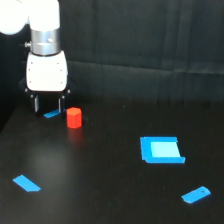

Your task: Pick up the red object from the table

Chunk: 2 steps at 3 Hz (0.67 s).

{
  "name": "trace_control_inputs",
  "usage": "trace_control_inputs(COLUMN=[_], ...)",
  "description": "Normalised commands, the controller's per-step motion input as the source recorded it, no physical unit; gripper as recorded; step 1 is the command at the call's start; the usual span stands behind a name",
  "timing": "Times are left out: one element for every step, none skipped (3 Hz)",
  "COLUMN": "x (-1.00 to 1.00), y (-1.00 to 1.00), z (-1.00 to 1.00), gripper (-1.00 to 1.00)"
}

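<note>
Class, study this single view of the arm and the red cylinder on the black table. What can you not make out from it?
- Exterior view: the arm above the gripper is cut off by the top edge.
- A small blue piece lies partly behind the jaws, so its shape is unclear.
- From this angle, it is unclear whether the jaws are in line with the red object or behind it.
- The blur hides fine detail on the jaws.
</note>
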Motion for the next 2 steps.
trace_control_inputs(x=[0.07,0.37], y=[0.0,-0.1], z=[-0.15,-0.34], gripper=[0.99,1.0])
